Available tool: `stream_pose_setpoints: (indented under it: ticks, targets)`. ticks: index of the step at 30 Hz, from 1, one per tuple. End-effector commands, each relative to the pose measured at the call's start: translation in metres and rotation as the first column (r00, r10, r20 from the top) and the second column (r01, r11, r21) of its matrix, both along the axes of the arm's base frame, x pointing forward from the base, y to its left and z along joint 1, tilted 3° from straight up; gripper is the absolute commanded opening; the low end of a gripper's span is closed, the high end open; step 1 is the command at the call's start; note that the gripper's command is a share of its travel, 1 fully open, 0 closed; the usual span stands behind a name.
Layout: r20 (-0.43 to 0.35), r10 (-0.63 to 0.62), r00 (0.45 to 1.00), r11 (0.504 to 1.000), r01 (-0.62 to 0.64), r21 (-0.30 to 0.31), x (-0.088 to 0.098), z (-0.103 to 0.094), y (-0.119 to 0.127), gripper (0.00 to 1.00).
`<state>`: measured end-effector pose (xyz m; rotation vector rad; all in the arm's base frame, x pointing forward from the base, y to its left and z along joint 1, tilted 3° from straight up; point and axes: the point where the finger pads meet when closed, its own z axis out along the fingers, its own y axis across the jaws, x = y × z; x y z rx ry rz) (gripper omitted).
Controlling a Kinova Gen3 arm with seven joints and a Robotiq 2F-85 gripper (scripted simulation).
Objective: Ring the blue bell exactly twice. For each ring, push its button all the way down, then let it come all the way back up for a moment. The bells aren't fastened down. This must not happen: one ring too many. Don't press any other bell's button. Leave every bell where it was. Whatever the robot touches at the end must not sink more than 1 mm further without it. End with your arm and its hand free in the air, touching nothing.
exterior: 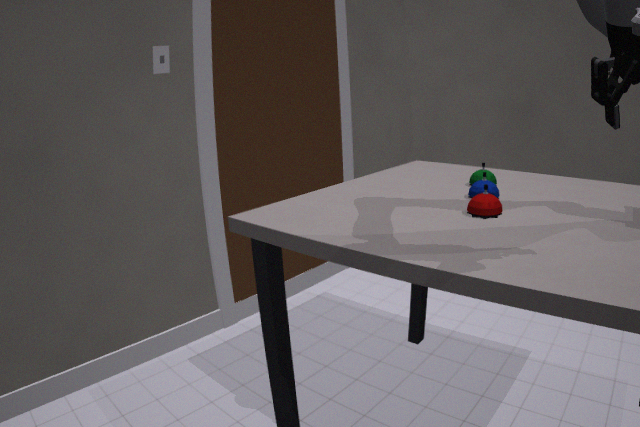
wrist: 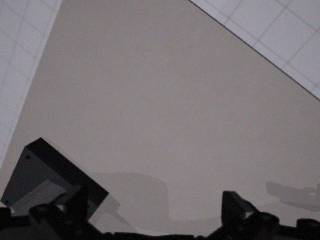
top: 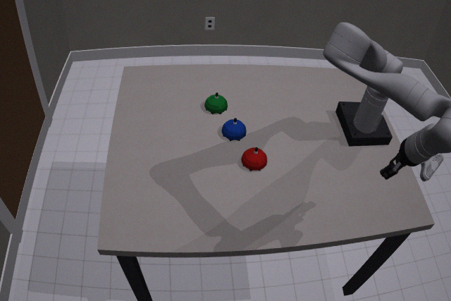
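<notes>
The blue bell (top: pixel 233 129) (exterior: pixel 483 189) stands in the middle of a diagonal row of three on the table (top: pixel 156 108) (exterior: pixel 310 218) (wrist: pixel 150 100), with its black button up. The green bell (top: pixel 215 103) (exterior: pixel 482 176) is behind it and the red bell (top: pixel 254 158) (exterior: pixel 484 205) in front. My gripper (top: pixel 389 171) (exterior: pixel 608 100) (wrist: pixel 154 203) is open and empty. It hangs high above the table's right side, far to the right of the bells. No bell shows in the wrist view.
The arm's black base (top: pixel 363 128) (wrist: pixel 45 172) is bolted to the table at the right rear. The arm's shadow falls across the table around the red bell. Tiled floor surrounds the table; a door is on the left wall.
</notes>
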<state>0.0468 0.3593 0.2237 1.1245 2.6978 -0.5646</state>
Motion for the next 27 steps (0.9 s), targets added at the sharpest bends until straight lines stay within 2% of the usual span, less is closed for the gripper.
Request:
stream_pose_setpoints:
  ticks: [1,2,11,12,21,22,27]
  targets:
    - [0.0,-0.003,1.0,1.0,0.003,0.001,0.001,0.0,0.0,1.0]
    - [-0.015,-0.009,1.0,1.0,0.009,0.013,0.017,-0.004,0.002,1.0]
    - [-0.015,-0.009,1.0,1.0,0.009,0.013,0.017,-0.004,0.002,1.0]
    - [-0.028,-0.014,1.0,1.0,0.015,0.026,0.033,-0.009,0.003,1.0]
    - [-0.028,-0.014,1.0,1.0,0.015,0.026,0.033,-0.009,0.003,1.0]
    - [-0.041,-0.019,0.999,0.999,0.021,0.04,0.049,-0.013,0.003,1.0]
    - [-0.041,-0.019,0.999,0.999,0.021,0.04,0.049,-0.013,0.003,1.0]
